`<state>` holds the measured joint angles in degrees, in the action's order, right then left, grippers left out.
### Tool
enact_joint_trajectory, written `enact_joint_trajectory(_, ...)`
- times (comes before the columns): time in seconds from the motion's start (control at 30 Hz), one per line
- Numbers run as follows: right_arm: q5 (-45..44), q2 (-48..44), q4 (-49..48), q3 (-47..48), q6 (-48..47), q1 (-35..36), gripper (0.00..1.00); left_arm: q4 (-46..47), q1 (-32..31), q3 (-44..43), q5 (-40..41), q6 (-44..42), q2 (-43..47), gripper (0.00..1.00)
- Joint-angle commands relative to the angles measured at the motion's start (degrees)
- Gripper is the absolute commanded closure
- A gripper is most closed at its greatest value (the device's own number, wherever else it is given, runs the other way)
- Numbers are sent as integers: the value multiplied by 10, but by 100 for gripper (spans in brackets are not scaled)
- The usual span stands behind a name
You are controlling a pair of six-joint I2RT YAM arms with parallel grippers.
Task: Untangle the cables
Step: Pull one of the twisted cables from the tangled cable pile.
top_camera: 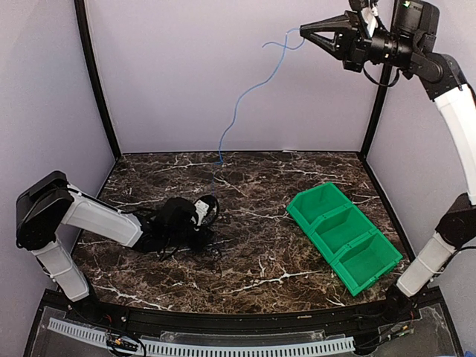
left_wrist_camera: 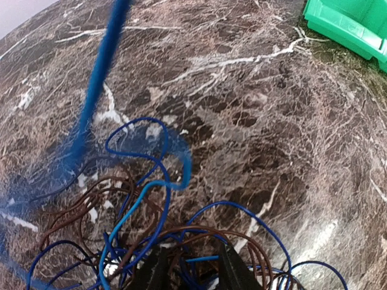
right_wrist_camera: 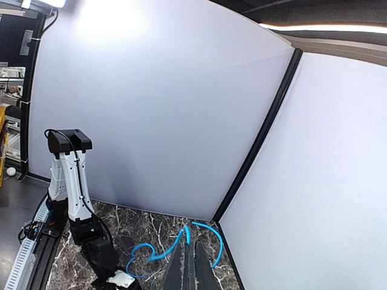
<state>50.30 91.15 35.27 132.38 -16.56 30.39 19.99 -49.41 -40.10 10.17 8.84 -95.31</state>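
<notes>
Right gripper (top_camera: 307,33) hung high against the back wall, its fingers (right_wrist_camera: 179,273) pressed nearly together and pinching the upper end of the blue cable (top_camera: 222,141). A short free end curled off to the left of that grip. The long run fell in a loose wave to the dark marbled table (top_camera: 260,186), meeting it near the left gripper. Left gripper (left_wrist_camera: 193,275) sat low on the table at the near left, its fingers (left_wrist_camera: 233,275) apart, with several strands of the tangled cables (left_wrist_camera: 163,181) lying between and around them. That heap held dark blue, brown and lighter blue loops crossing one another, and the blue cable rose out of it past the wrist camera. A green bin (top_camera: 309,195) with three compartments lay slantwise to the right, well apart from the heap
</notes>
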Motion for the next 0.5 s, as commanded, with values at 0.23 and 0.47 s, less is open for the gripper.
enact_joint_trajectory(0.23, -20, -37, -69, -129, 33, -13, 100, -60, 1, 68, 40, 61, 38, 67)
enact_joint_trajectory(0.47, -21, -67, -156, -449, 41, 3, 100, -90, 1, 83, 82, 67, 132, 68)
